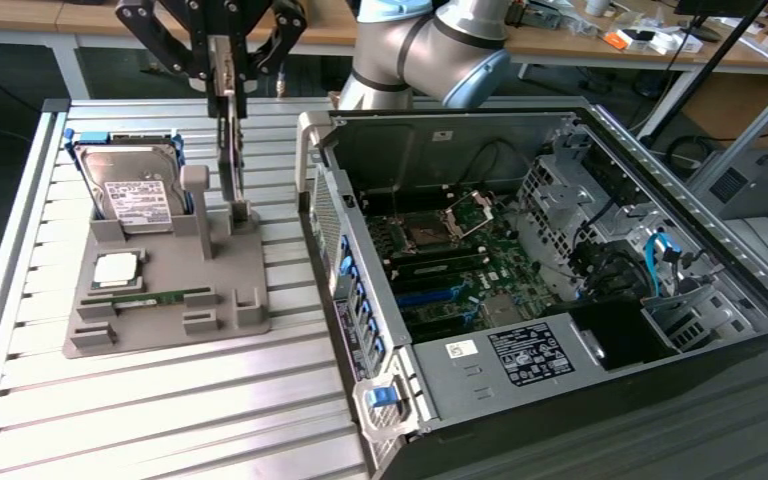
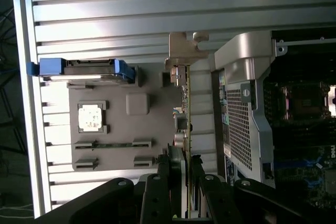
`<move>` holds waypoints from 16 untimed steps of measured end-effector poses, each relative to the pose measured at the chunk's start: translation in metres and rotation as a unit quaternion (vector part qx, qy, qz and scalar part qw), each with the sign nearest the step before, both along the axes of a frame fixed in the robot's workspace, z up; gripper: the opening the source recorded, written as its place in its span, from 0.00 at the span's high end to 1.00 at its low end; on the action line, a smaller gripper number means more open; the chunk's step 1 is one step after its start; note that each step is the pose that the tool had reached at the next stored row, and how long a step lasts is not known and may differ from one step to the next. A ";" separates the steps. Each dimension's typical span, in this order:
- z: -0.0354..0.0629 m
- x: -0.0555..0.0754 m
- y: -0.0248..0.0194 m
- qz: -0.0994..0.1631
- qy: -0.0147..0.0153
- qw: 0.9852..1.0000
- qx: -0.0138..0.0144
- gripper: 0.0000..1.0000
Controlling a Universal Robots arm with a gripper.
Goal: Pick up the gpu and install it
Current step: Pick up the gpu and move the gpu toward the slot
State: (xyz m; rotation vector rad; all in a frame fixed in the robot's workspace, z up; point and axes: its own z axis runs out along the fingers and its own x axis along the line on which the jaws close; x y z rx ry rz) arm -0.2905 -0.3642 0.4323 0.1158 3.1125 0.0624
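The gpu (image 1: pixel 233 150) stands on edge as a thin card, upright over the back right part of the grey holder tray (image 1: pixel 237 300). My gripper (image 1: pixel 227 62) comes down from above and is shut on the card's top edge, one black finger on each side. The card's lower end reaches the tray's slot post (image 1: pixel 243 213); I cannot tell whether it has left the slot. In the wrist view the gpu (image 2: pixel 187 103) is edge-on, its silver bracket (image 2: pixel 185 45) at the far end, and my gripper (image 2: pixel 185 170) clamps it between its fingers (image 2: pixel 169 174).
On the tray also sit a hard drive (image 1: pixel 137 190) in a blue caddy, a CPU (image 1: pixel 117 268) and a RAM stick (image 1: pixel 157 298). At the exterior view's right lies the open computer case (image 1: pixel 357 300), its motherboard (image 1: pixel 451 260) exposed. Slatted aluminium table (image 1: pixel 157 410) underneath.
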 end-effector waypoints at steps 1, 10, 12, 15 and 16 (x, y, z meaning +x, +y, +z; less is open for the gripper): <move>0.0000 0.000 -0.0005 0.000 0.000 1.000 0.000 0.73; 0.0000 0.003 -0.0013 0.000 0.000 1.000 0.000 0.73; 0.0000 0.004 -0.0013 0.000 0.000 1.000 0.000 0.73; 0.0000 0.007 -0.0013 0.000 0.000 1.000 0.000 0.73; 0.0000 0.008 -0.0013 0.000 0.000 1.000 0.000 0.73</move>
